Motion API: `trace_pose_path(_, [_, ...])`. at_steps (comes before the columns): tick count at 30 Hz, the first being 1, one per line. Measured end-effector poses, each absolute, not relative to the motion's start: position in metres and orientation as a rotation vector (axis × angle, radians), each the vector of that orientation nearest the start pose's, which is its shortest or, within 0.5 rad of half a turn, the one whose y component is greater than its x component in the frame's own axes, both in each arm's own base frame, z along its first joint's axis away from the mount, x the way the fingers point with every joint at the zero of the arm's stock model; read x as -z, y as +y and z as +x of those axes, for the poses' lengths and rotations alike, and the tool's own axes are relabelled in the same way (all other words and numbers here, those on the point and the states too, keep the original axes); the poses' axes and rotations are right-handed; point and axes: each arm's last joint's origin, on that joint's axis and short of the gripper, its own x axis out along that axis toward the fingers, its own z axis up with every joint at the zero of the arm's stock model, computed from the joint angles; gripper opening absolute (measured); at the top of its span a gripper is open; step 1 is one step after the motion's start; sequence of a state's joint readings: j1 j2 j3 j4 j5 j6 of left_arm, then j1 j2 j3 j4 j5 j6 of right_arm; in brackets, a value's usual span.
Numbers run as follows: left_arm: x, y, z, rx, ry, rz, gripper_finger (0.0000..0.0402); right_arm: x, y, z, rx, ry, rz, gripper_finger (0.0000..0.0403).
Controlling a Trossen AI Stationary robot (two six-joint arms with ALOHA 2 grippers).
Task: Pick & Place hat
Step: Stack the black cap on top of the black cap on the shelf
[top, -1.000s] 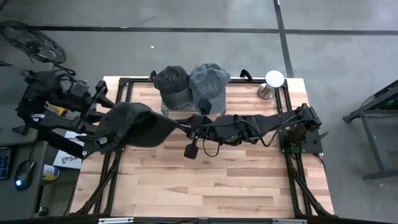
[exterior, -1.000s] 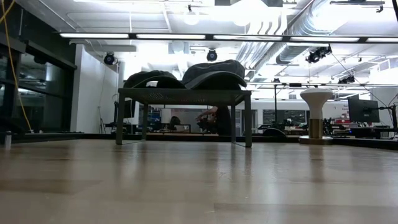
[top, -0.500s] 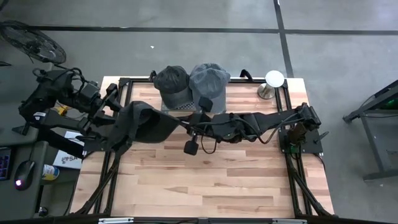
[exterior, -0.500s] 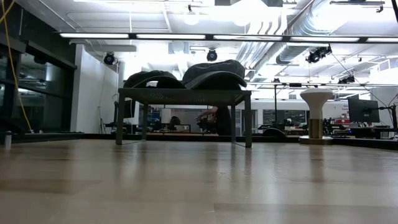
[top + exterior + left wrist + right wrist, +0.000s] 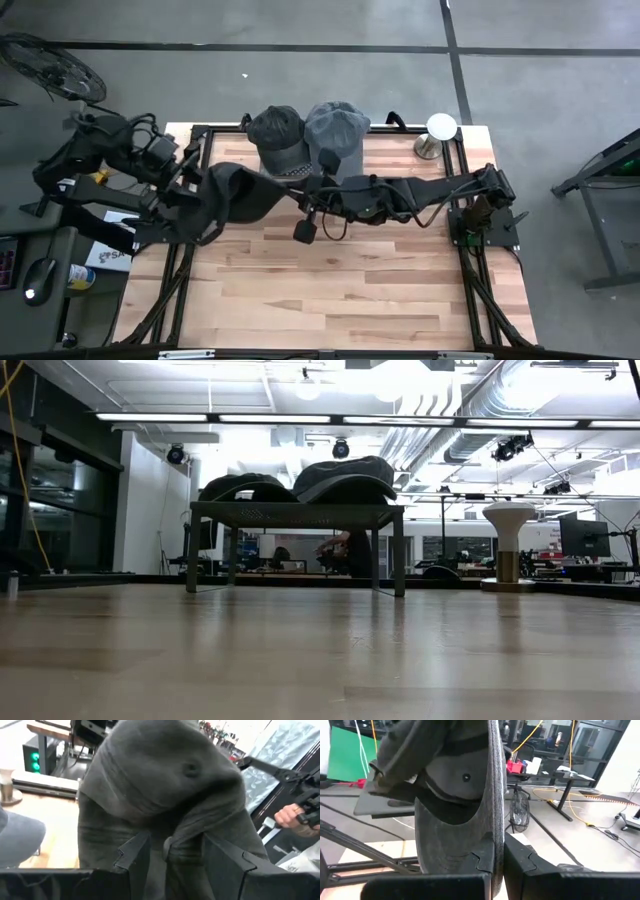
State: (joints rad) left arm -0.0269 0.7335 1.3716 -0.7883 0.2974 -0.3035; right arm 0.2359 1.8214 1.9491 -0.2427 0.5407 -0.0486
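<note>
We log a wooden plank counter [image 5: 340, 290] on a grey floor crossed by a dark tape line [image 5: 300, 47]. At the counter's far right corner stands a white-topped stand [image 5: 438, 132], upright. A round fan [image 5: 55, 68] lies on the floor beyond the far left corner. A computer mouse [image 5: 36, 281] sits on a side desk, left. A person's hand [image 5: 289, 816] shows in the room behind, and a green panel [image 5: 350, 755] elsewhere.
</note>
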Motion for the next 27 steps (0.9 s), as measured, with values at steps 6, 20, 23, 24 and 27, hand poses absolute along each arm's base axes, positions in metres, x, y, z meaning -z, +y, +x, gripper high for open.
trace_pose_path(6, [-0.455,-0.011,0.1,0.282,0.266,-0.309,0.0168,-0.439,0.083,0.405,0.279,0.115,-0.095,0.0007])
trace_pose_path(20, [-0.441,-0.007,0.11,0.125,0.388,-0.236,0.0021,-0.438,0.083,0.405,0.249,0.121,-0.096,0.0007])
trace_pose_path(23, [-0.441,-0.007,0.109,0.13,0.384,-0.213,0.0023,-0.438,0.083,0.405,0.249,0.121,-0.096,0.0007])
trace_pose_path(24, [-0.442,-0.007,0.107,0.13,0.38,-0.208,0.0023,-0.438,0.083,0.405,0.25,0.122,-0.097,0.0007])
trace_pose_path(27, [-0.443,-0.006,0.102,0.12,0.362,-0.195,0.0023,-0.438,0.083,0.405,0.262,0.121,-0.093,0.0007])
